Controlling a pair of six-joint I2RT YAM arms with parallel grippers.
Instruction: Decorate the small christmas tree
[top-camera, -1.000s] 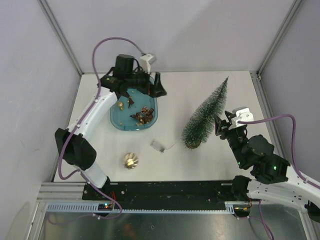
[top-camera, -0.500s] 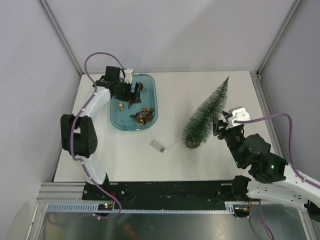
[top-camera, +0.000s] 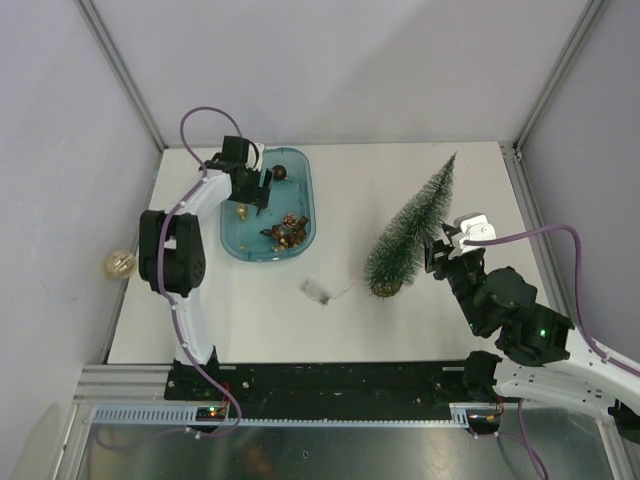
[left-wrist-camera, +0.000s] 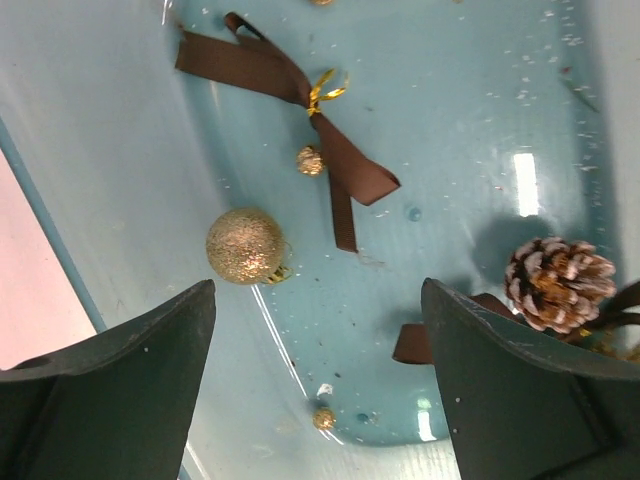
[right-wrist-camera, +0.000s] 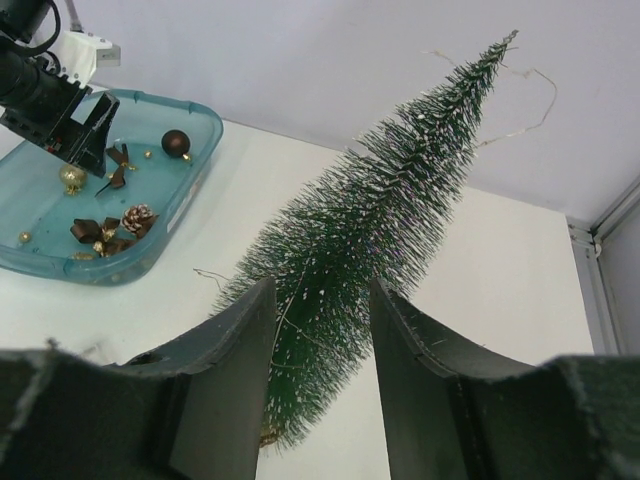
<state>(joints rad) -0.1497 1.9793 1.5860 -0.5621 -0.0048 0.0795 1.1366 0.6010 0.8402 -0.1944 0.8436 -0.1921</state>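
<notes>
Left gripper (left-wrist-camera: 318, 290) hangs spread wide over the blue tray (left-wrist-camera: 480, 100), a gold glitter ball (left-wrist-camera: 245, 246) just below its jaws, while the right gripper (right-wrist-camera: 321, 290), only part open, sits right at the small christmas tree (top-camera: 410, 225), which stands on the bench (top-camera: 340, 180) right of the tray.

Inspected all three of my views. No writing, label, brand name, number or sign can be read on any surface; small markings are too blurred to read.
</notes>
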